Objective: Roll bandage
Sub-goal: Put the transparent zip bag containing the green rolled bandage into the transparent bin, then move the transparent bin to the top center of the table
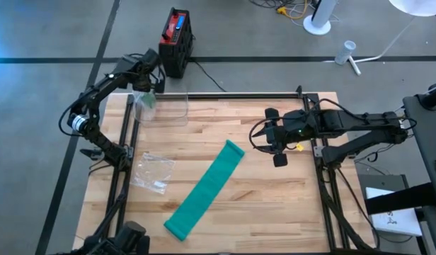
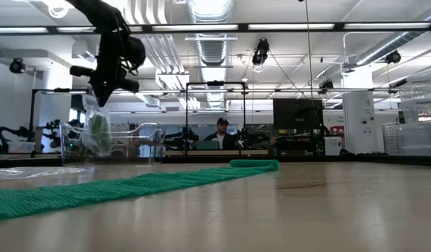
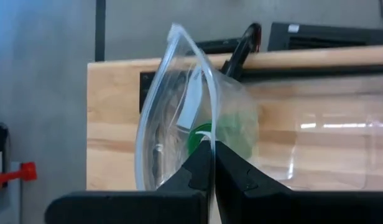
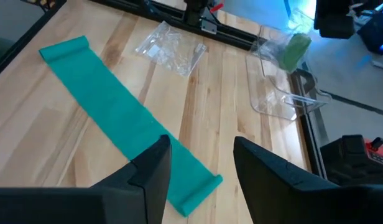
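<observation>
A long green bandage (image 1: 204, 190) lies flat and slantwise on the wooden table, its far end (image 4: 198, 190) curled into a small roll. My right gripper (image 4: 201, 146) hovers open above that far end and touches nothing. At the table's far left corner my left gripper (image 1: 148, 91) is shut on a clear plastic bag (image 3: 179, 106) with something green inside. The bag hangs over a clear plastic container (image 1: 168, 106). My left gripper pinches the clear bag's upper end (image 3: 207, 140) between its two shut fingers, which come steeply from above. The bag (image 2: 96, 129) hangs below the fingers, clear of the table, with the green thing in its lower part.
An empty crumpled clear bag (image 1: 153, 172) lies on the table's left side. Black frame rails (image 1: 126, 142) run along the table's left, right and far edges. A red and black box (image 1: 177, 39) stands on the floor beyond. A person (image 2: 221, 133) sits far behind the table.
</observation>
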